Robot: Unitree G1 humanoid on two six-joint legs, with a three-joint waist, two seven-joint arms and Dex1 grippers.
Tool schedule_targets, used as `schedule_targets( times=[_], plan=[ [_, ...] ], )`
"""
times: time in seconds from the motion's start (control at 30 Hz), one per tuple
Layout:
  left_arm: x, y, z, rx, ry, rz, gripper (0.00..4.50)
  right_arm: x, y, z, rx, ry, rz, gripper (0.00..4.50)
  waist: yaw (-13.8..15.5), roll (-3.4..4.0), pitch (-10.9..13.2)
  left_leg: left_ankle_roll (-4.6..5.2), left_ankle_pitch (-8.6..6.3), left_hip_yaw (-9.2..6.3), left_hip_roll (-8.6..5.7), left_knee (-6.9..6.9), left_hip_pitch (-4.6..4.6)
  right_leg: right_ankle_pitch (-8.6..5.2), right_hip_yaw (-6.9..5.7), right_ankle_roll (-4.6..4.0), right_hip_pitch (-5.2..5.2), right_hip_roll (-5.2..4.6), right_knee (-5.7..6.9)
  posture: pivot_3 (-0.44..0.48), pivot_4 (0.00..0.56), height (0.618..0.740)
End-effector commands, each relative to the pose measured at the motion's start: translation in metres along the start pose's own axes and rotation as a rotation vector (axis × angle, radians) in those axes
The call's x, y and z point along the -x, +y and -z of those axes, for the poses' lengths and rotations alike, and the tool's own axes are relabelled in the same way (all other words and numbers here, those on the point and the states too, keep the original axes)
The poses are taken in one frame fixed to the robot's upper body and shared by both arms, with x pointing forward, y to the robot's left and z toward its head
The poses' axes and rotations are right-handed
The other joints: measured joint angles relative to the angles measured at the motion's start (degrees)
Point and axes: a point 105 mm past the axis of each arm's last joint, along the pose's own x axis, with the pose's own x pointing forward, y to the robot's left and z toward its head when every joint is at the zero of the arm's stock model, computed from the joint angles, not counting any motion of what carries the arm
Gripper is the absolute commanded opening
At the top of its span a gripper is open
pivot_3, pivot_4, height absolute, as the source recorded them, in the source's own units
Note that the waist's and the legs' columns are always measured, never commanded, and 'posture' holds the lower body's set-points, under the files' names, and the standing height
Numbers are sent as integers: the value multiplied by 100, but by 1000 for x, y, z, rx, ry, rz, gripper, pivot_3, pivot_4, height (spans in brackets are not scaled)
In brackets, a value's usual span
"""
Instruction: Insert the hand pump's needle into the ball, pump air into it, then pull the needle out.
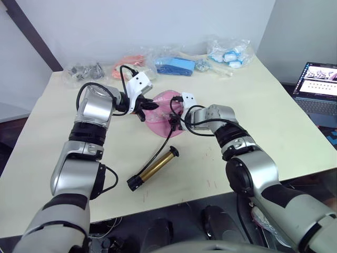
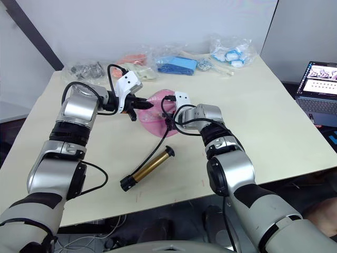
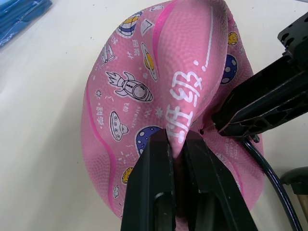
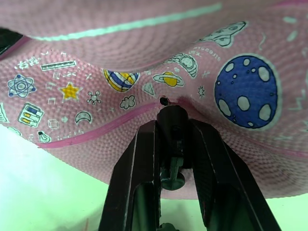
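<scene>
One ball point(image 1: 164, 113), one hand pump point(image 1: 153, 168), two hands.

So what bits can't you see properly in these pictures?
- Needle: in the right wrist view, the black fitting held by the right tool hides the pin, pressed against the ball.
- Ball's pinched fold: left wrist view, partly hidden by the left tool's fingers.
- Pump: its T-handle is too small to make out in the eye views.
</scene>
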Motion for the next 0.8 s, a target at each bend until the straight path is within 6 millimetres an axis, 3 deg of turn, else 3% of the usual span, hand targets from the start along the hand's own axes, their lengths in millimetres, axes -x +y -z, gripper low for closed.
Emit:
schedule_targets(
  times=[0.03,0.43,0.6,0.8],
  plan=[
    [-32,-39,19,44,55,188,0,-10,26,2,65,-27,-25,398,0,0,0,0,0,0,0,0,0,0,0,0,0,0,0,0,150,740],
    [-32,-41,19,56,55,196,0,-14,34,5,152,-28,-28,398,-3,1,-10,0,0,-1,0,-5,5,0,2,0,0,1,-1,0,150,740],
    [-31,-37,22,57,60,180,0,-7,29,-2,166,-47,-40,398,-3,2,-9,0,0,-2,0,-6,5,0,3,0,0,2,-2,0,150,740],
    [-32,-36,24,56,60,174,0,3,27,-4,309,-57,-14,398,10,8,-5,-1,0,-9,0,-11,-8,0,-4,0,-2,1,-20,0,150,740]
  ],
)
